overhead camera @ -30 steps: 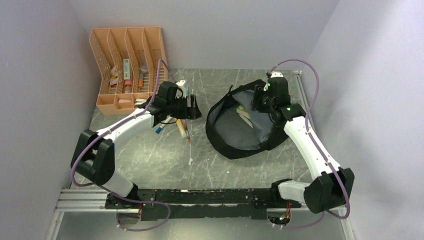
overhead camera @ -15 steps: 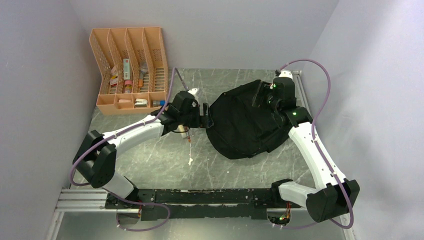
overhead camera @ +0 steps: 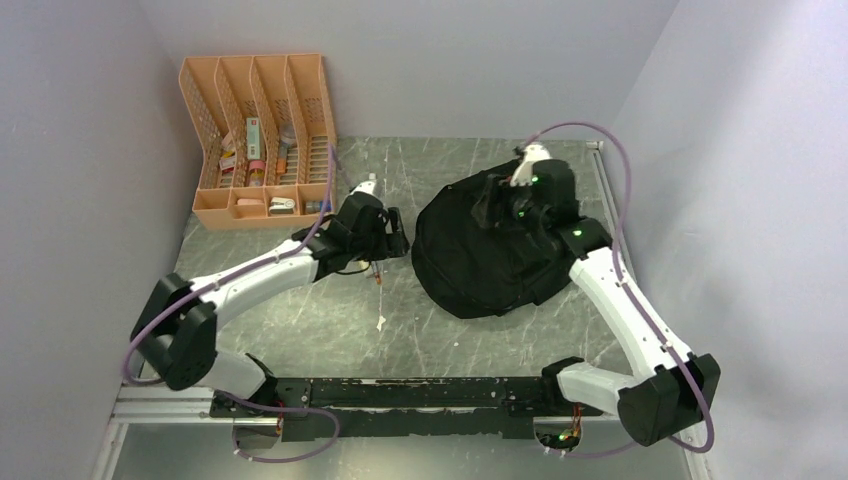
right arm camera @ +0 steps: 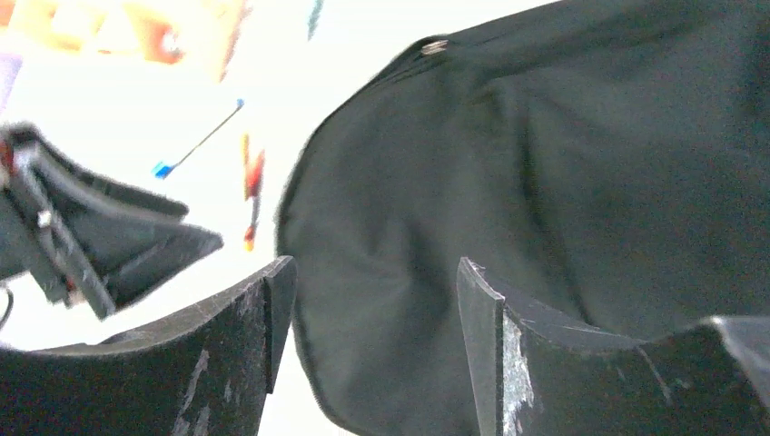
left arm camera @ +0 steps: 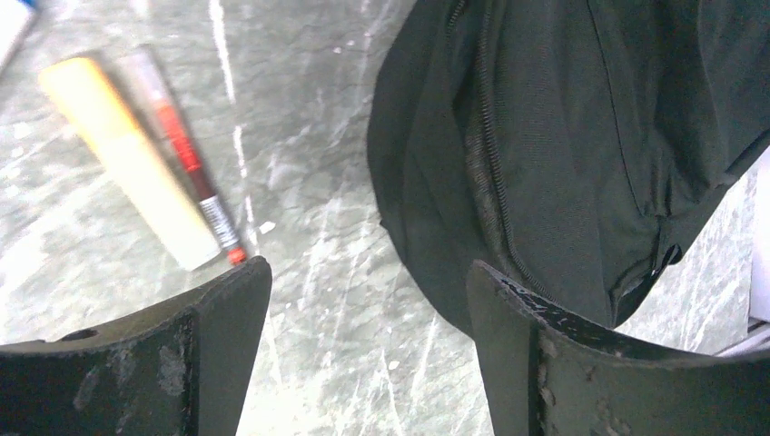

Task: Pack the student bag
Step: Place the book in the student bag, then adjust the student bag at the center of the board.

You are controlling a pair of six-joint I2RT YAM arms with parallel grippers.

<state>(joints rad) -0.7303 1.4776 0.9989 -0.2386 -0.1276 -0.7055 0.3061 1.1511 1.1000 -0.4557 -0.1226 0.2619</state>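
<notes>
A black bag (overhead camera: 470, 265) is lying on the right half of the table (overhead camera: 300, 295), with the left gripper (overhead camera: 394, 233) hovering open and empty beside its left edge and the right gripper (overhead camera: 488, 203) gaping empty over its far side.

Overhead view softly, evenly lit, right wrist view overexposed at upper left, student bag (right arm camera: 563, 182) blurred, table (left arm camera: 300, 272) glare in left wrist view

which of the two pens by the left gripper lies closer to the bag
The slim clear pen with the red core; it lies beside the thick yellow marker, on the side facing the student bag.
</notes>
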